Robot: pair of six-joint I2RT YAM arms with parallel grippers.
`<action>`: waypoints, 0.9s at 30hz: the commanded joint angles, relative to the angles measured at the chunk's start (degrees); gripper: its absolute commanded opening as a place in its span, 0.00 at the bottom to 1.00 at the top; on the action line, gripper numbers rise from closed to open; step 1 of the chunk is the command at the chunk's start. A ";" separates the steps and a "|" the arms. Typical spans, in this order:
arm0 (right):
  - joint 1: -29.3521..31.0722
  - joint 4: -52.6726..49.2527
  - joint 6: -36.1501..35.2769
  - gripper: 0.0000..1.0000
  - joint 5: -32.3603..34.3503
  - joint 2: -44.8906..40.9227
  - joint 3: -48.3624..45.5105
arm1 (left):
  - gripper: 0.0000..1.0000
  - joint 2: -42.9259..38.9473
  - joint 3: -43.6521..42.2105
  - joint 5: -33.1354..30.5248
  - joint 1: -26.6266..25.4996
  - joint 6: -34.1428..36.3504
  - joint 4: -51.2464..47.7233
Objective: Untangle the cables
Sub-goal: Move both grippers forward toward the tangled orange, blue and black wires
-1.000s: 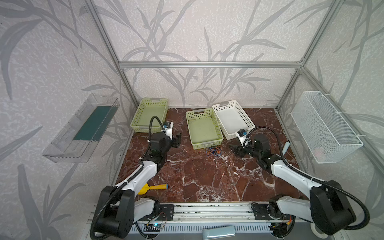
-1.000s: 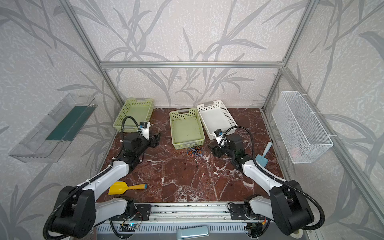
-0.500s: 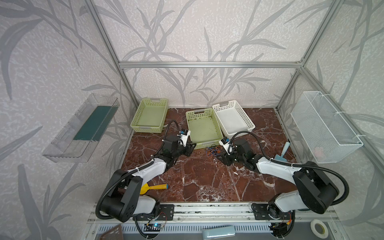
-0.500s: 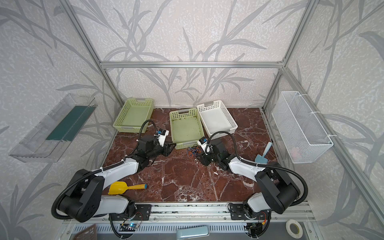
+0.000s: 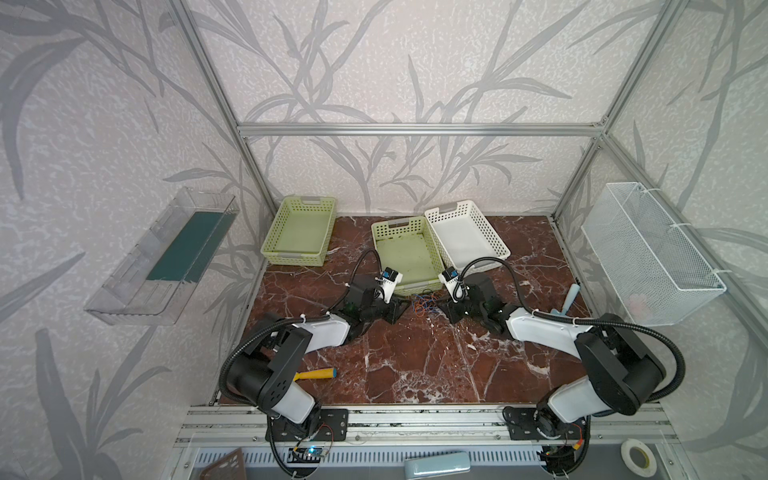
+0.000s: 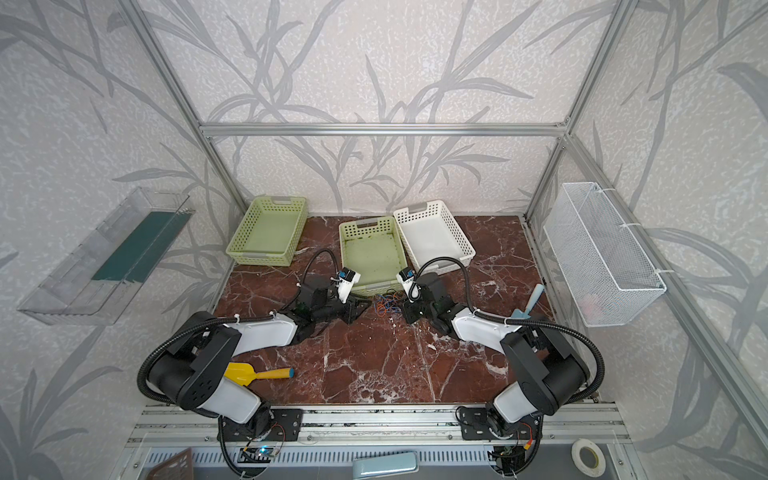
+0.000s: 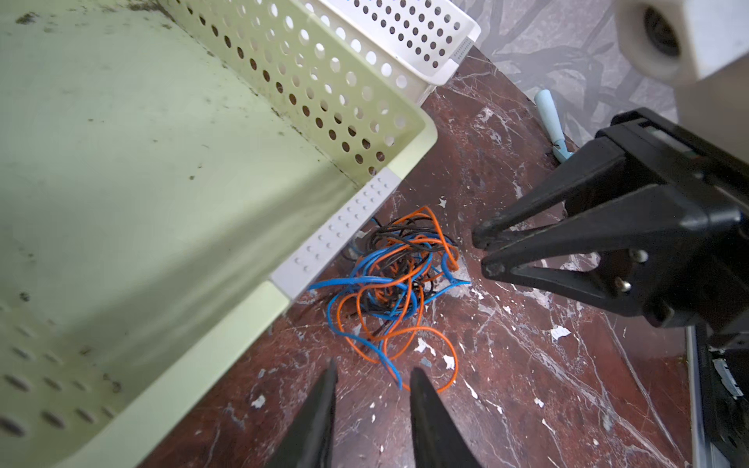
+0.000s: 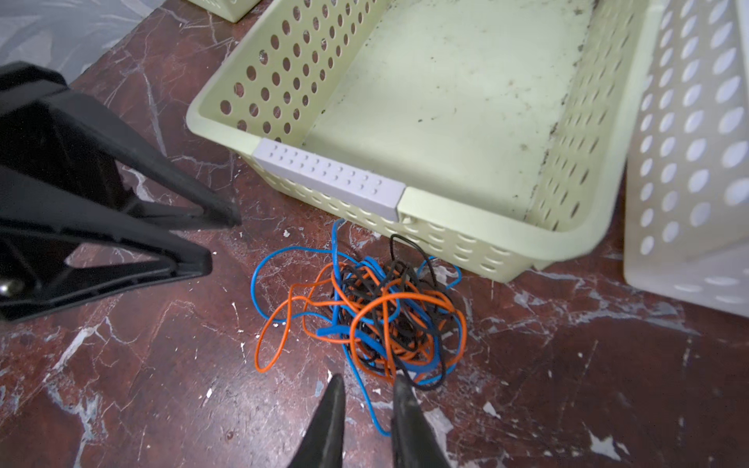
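The cables [image 5: 424, 301] [image 6: 386, 305] are a tangle of orange, blue and black wires on the marble floor, against the front wall of the middle green basket [image 5: 417, 286]. In the wrist views the cables [image 7: 397, 279] [image 8: 377, 312] lie just ahead of both sets of fingers. My left gripper [image 5: 398, 309] [image 7: 375, 370] is low on the left of the tangle, open, nothing between its fingers; a blue wire end lies by one tip. My right gripper [image 5: 443, 307] [image 8: 369, 381] is on the right, narrowly open, with a loose blue strand lying on the floor between its fingers.
A white basket [image 5: 494, 245] touches the middle green one; another green basket [image 5: 291, 257] stands at the back left. A yellow scoop [image 5: 316, 374] lies front left and a light blue scoop [image 5: 569, 299] at the right edge. A wire basket [image 5: 648, 253] hangs on the right wall.
Both arms have reached inward from the sides to the tangle, and both grippers have narrowed. The cables have not visibly moved.
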 commanded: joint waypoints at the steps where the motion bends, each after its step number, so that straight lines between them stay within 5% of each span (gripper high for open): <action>1: -0.05 -2.95 0.06 0.22 2.08 -1.23 2.50 | 0.32 0.90 2.03 -0.74 -1.07 1.11 2.30; 13: 0.06 -13.75 11.92 0.32 -0.18 4.78 12.48 | 0.26 5.61 2.17 -4.77 -3.22 0.93 6.32; 27: 0.78 -20.77 12.98 0.32 2.96 9.75 17.73 | 0.20 10.34 2.34 -7.62 -5.27 -0.23 10.10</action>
